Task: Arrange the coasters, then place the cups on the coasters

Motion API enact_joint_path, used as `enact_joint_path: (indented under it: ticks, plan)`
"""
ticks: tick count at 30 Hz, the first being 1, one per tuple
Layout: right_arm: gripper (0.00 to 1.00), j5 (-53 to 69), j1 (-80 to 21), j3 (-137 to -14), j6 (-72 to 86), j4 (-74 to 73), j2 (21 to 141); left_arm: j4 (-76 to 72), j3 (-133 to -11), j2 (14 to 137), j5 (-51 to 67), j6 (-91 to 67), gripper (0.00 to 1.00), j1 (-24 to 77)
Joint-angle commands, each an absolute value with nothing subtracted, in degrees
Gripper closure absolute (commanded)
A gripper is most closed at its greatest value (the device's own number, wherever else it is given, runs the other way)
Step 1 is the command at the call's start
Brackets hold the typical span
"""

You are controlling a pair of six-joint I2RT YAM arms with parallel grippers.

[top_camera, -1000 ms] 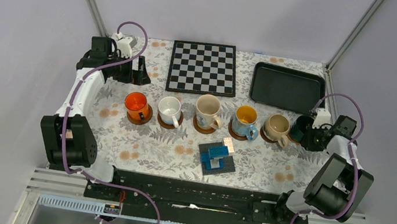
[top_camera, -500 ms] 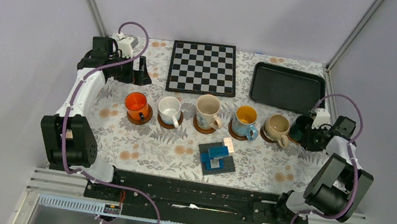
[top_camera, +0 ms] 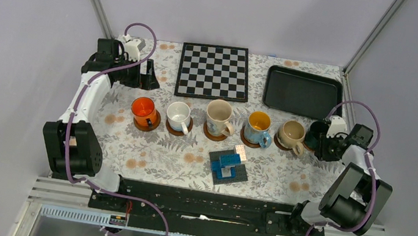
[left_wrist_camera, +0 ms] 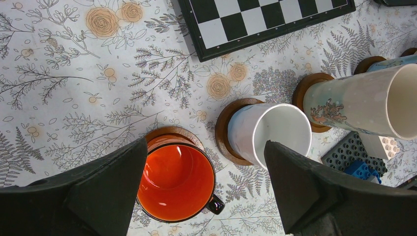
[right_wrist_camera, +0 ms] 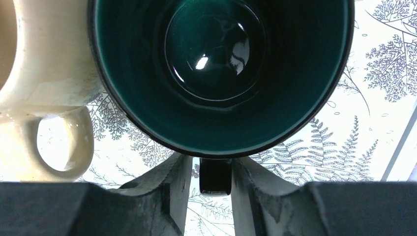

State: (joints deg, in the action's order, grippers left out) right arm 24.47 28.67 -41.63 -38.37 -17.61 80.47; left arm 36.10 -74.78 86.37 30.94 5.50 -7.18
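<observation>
Left tool point(left_wrist_camera: 205, 147) wide apart, idle above orange cup point(left_wrist_camera: 174, 182) and white cup point(left_wrist_camera: 268, 132), each on a coaster point(left_wrist_camera: 222, 128). Right tool point(right_wrist_camera: 212, 169) barely parted, straddling handle of dark green cup point(right_wrist_camera: 221, 59) dead ahead; beige cup point(right_wrist_camera: 44, 73) front-left. Coaster under green partly visible. Likely last-cup release; next: open wider, back straight off, no handle nudge.

I can read no text, number, brand or sign in any of my views. The patterned cream mug point(left_wrist_camera: 354, 101) carries only small printed figures, with no lettering I can make out. The small pale tile point(top_camera: 240, 151) beside the blue blocks point(top_camera: 226, 161) is too small for me to tell any marks.
</observation>
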Motion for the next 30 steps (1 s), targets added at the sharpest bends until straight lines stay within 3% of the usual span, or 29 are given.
enact_joint_path:
  ticks: [1, 12, 30]
  plan:
    - [0.59, 23.47, 28.81, -41.19, -40.55, -18.78, 77.76, 34.19, -75.94, 85.78, 30.58, 5.57, 0.01, -6.89]
    - [0.43, 20.91, 28.99, -41.58, -43.59, -20.35, 75.71, 34.57, -75.55, 85.25, 30.18, 7.00, 0.01, -6.94]
    - [0.42, 21.34, 31.34, -50.81, -46.40, -26.58, 80.31, 35.24, -74.71, 85.01, 30.21, 8.94, 0.01, -6.91]
